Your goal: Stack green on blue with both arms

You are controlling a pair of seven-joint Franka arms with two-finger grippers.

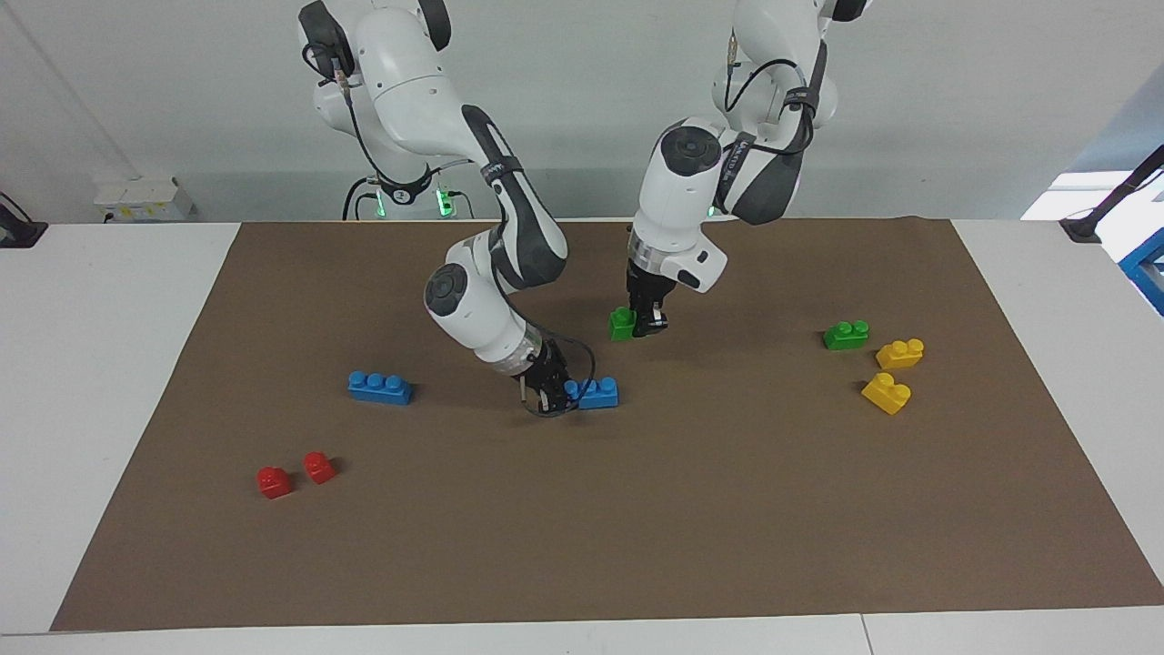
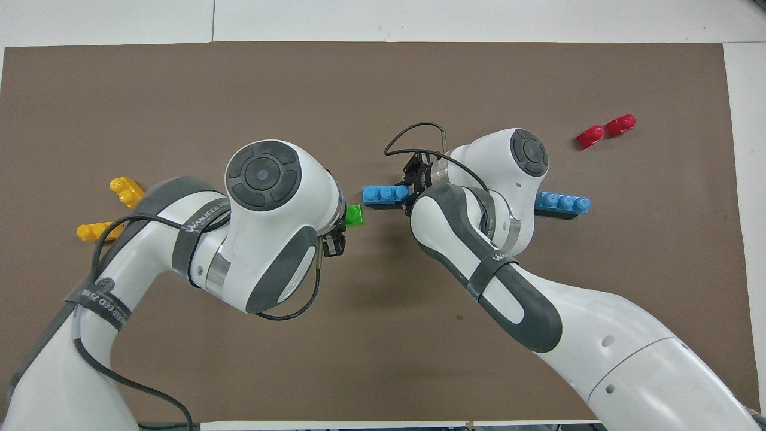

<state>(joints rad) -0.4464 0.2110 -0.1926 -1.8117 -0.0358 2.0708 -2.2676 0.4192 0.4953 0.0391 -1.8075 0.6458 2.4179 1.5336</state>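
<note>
1. My left gripper (image 1: 647, 320) has its fingers clamped on a green brick (image 1: 622, 324), mid-surface.
2. My right gripper (image 1: 550, 393) has its fingers clamped on a blue brick (image 1: 596, 393), mid-surface, toward the edge farthest from the robots.

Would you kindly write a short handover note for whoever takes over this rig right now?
Left gripper: closed on the small bright green two-stud plastic brick, well above the brown mat mid-table.
Right gripper: closed on one end of the blue three-stud plastic brick, low at the mat, farther from the robots than the green brick.
Done: both bricks gripped.
Left: set green onto blue's studs and press; not yet stacked.
Spare blue brick, spare green brick, yellow bricks and red bricks lie untouched.
</note>
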